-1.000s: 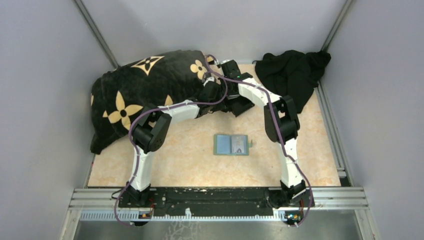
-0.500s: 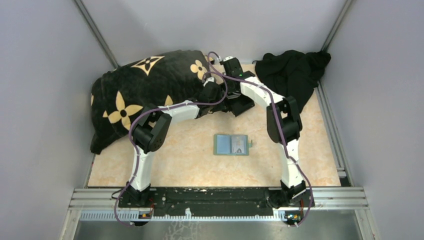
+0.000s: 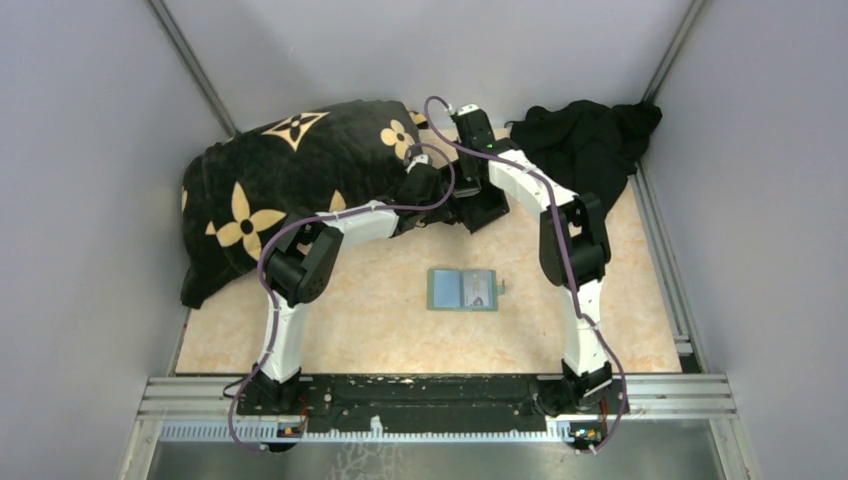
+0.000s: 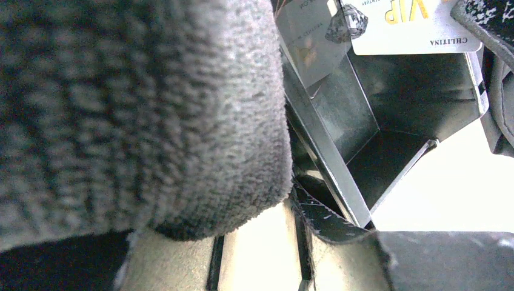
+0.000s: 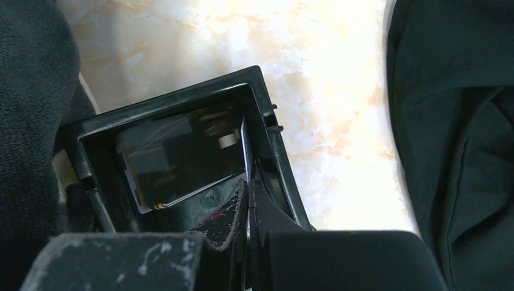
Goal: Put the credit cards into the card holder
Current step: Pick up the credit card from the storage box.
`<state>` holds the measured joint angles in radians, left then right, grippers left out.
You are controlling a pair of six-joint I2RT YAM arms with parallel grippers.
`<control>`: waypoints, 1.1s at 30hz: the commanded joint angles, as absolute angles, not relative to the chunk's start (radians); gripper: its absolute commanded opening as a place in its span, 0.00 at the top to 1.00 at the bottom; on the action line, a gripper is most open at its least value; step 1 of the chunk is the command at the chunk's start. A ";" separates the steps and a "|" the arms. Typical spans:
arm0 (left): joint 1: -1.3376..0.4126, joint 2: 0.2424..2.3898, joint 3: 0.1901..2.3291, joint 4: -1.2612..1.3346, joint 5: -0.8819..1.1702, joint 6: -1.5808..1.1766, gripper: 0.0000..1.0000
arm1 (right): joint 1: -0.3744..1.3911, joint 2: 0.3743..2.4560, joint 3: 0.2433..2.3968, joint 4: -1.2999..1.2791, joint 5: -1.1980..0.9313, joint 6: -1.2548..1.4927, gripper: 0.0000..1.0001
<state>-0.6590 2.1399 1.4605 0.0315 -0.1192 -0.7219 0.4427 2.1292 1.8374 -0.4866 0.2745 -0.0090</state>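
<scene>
The sage card holder (image 3: 463, 289) lies open and flat mid-table, far from both grippers. At the back stands a black open-topped box (image 3: 487, 211) (image 5: 276, 157). My right gripper (image 5: 248, 203) (image 3: 476, 160) hangs over the box's right wall, shut on a thin credit card (image 5: 245, 148) seen edge-on. Another card (image 5: 176, 160) lies inside the box. In the left wrist view a pale card with gold VIP letters (image 4: 412, 24) shows above the box (image 4: 388, 97). My left gripper (image 4: 260, 242) (image 3: 438, 203) sits at the box's left side, jaws apart. One finger (image 4: 330, 218) touches the box wall; the blanket hides the other.
A black blanket with tan flowers (image 3: 290, 180) (image 4: 133, 115) is heaped at the back left, pressing on my left gripper. A black cloth (image 3: 585, 140) (image 5: 454, 139) lies at the back right beside the box. Grey walls close the table in on three sides.
My right wrist has swung back and to the right above the box, and its jaws have stayed shut. The left arm and the card holder have not moved.
</scene>
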 commanded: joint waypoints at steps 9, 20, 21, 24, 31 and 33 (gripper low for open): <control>-0.641 2.108 1.439 0.060 -0.102 -0.727 0.62 | 0.428 2.163 1.836 -0.459 0.286 -0.020 1.00; -0.632 2.059 1.387 0.058 -0.132 -0.738 0.52 | 0.426 2.116 1.808 -0.428 0.312 -0.027 1.00; -0.631 2.049 1.378 0.058 -0.136 -0.741 0.49 | 0.426 2.103 1.803 -0.422 0.321 -0.030 1.00; -0.627 2.021 1.346 0.062 -0.149 -0.751 0.39 | 0.428 2.057 1.786 -0.404 0.341 -0.035 1.00; -0.626 1.931 1.267 0.082 -0.167 -0.754 0.27 | 0.447 1.964 1.730 -0.374 0.379 -0.040 1.00; -0.626 1.900 1.239 0.096 -0.167 -0.752 0.26 | 0.453 1.935 1.710 -0.365 0.380 -0.035 1.00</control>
<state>-0.6342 1.9774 1.2808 0.0540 -0.1417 -0.7460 0.4397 2.0628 1.7267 -0.4282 0.3374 -0.0280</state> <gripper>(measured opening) 0.728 0.006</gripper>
